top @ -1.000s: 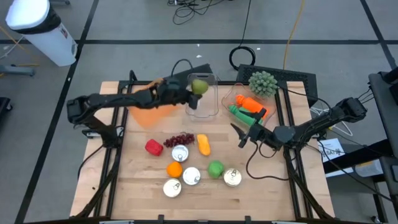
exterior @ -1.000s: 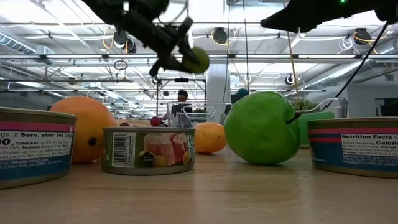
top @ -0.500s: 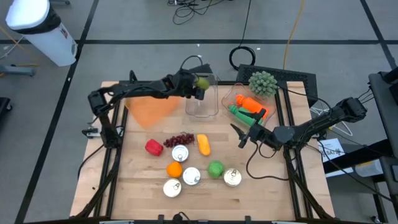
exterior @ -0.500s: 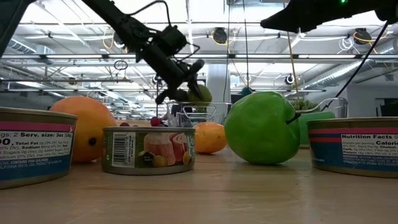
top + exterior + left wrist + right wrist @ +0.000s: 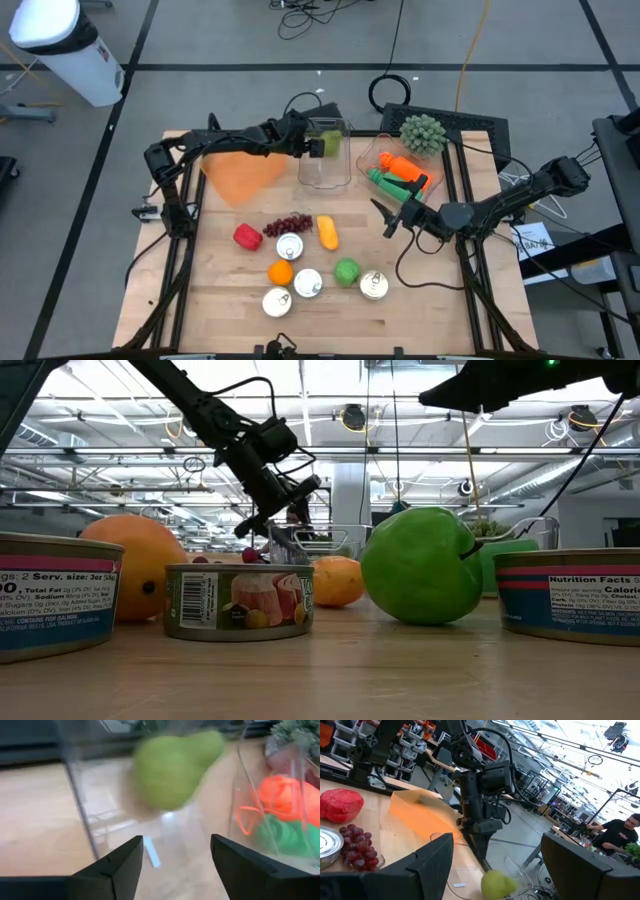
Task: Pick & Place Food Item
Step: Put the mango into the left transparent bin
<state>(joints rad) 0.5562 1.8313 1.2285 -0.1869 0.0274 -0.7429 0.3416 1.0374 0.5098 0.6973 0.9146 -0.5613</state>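
A green pear [image 5: 172, 770] is loose inside the clear bin [image 5: 325, 160] at the table's far middle, just ahead of my left gripper [image 5: 316, 146]. It is blurred in the left wrist view. My left gripper is open at the bin's left rim and slants down into it, with nothing between its fingers. The right wrist view shows the pear [image 5: 497, 884] below that gripper. My right gripper [image 5: 388, 218] hangs open and unladen over the table's right half.
An orange bin [image 5: 240, 175] lies left of the clear one. A second clear bin [image 5: 400, 170] with orange and green items and a green bushy plant [image 5: 422, 132] stand at the far right. Cans, grapes, a red item, an orange and a green apple [image 5: 346, 270] fill the middle.
My left gripper has gone down and toward the table's right with the pear, reaching the clear bin's rim. It has then opened and let the pear go, and the pear has dropped from between the fingers into the bin.
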